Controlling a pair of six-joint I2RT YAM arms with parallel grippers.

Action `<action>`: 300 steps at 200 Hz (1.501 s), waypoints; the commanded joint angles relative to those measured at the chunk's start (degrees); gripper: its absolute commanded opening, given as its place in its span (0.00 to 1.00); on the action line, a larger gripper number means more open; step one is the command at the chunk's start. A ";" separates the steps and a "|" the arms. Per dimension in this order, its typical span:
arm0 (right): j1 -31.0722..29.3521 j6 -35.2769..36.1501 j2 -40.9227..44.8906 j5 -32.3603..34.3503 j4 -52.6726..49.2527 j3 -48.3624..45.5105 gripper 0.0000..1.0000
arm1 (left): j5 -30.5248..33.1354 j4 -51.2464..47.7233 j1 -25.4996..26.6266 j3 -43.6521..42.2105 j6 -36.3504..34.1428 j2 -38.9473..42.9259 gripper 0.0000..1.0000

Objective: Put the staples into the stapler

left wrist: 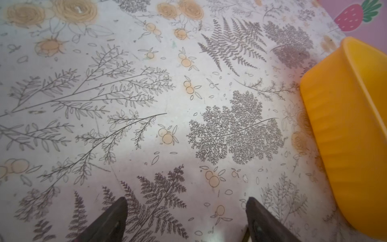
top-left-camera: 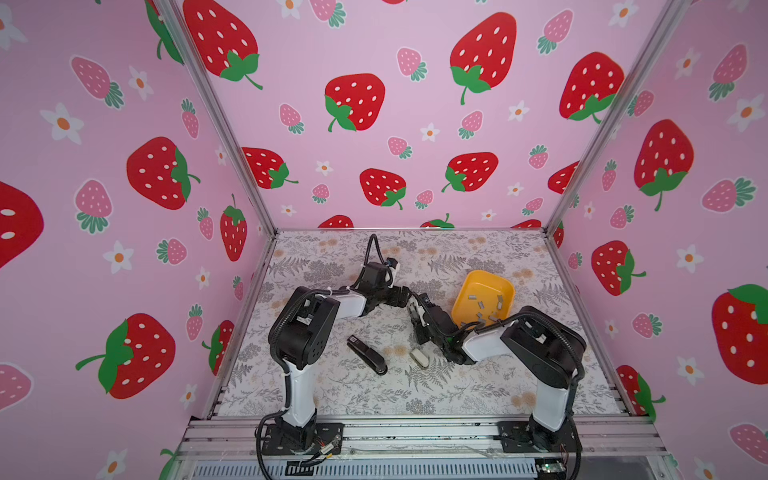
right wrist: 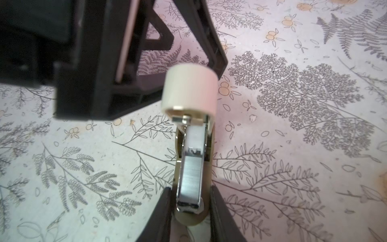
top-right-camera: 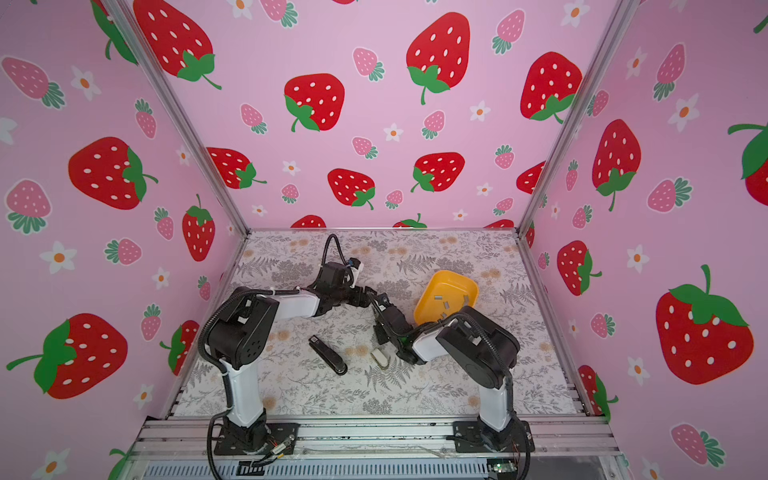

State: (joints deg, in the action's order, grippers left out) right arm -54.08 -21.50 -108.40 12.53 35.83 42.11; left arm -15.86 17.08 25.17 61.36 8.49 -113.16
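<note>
Table: the fern-and-flower printed table (top-left-camera: 374,395) fills the lower middle of both top views. Everything lies in its central band, where either arm can likely reach.
Tray: the yellow tray (top-left-camera: 459,303) sits right of centre, near the right arm. It keeps the loose staples (top-left-camera: 471,296) together: several grey strips lie scattered on its floor, most apart from one another.
Left gripper: the left gripper (left wrist: 186,199) hangs released over bare table, fingers spread wide and holding nothing. The tray's wall is at the right edge of its wrist view. It is moving close to the work.
Right gripper: the right gripper (right wrist: 190,187) is at the bottom centre of its wrist view. Its jaws straddle the nose of the cream stapler (right wrist: 192,136), close against its sides. They pinch it. They are probably there to steady it.
Black stapler: the black stapler (top-left-camera: 368,355) lies flat left of centre, looks closed, and nothing touches it.
Cream stapler: it lies just below centre in both top views, lid swung up so the magazine is exposed.
Loaded strip: a silver loaded strip (right wrist: 189,178) sits in the open magazine toward the nose, so closing the lid looks like the step left.
</note>
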 commanded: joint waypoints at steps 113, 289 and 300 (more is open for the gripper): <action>0.47 -0.50 16.33 -2.31 -7.85 -4.37 0.42 | -0.93 8.42 3.63 -11.87 -8.04 3.22 0.89; 1.02 -2.98 7.10 -2.49 -2.45 -5.04 0.19 | -0.33 11.39 3.72 -14.16 -9.75 3.03 0.88; 1.07 -2.39 10.15 -1.98 -2.48 -5.92 0.20 | -0.08 11.91 3.75 -14.58 -9.68 3.20 0.88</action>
State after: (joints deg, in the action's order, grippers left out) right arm -53.10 -23.29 -103.33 9.80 32.03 38.74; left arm -16.93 31.79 28.62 48.88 1.10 -108.88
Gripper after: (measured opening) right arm 0.194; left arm 0.880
